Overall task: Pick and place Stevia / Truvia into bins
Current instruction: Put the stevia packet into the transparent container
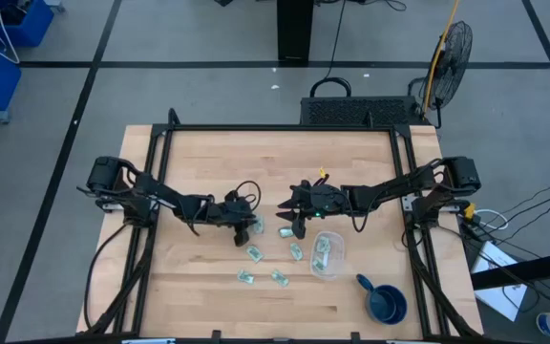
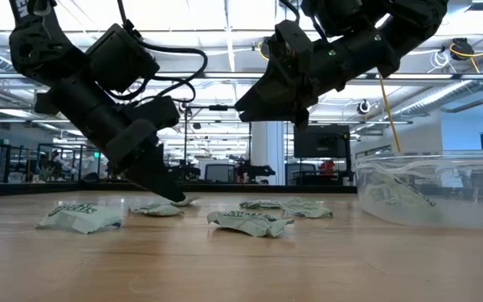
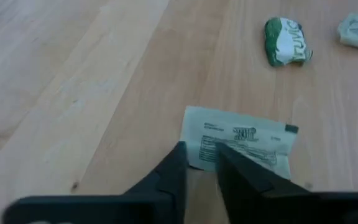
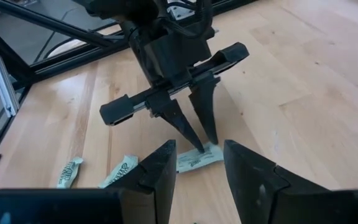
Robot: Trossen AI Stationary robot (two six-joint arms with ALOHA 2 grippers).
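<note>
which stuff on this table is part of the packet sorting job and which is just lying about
Part of the job:
- small pale green and white paper sweetener packets
- clear rounded plastic container
- left claw, closing on a white packet
- right claw, above the table

Just lying about:
- dark blue round cup with handle

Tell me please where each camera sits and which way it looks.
High: above the table, facing down; both arms show.
Low: at table height, facing level; both arms show.
Left wrist: on that arm, facing the left tool pinching a packet.
Right wrist: on that arm, facing past the open right tool.
Shared: both wrist views show that packet.
</note>
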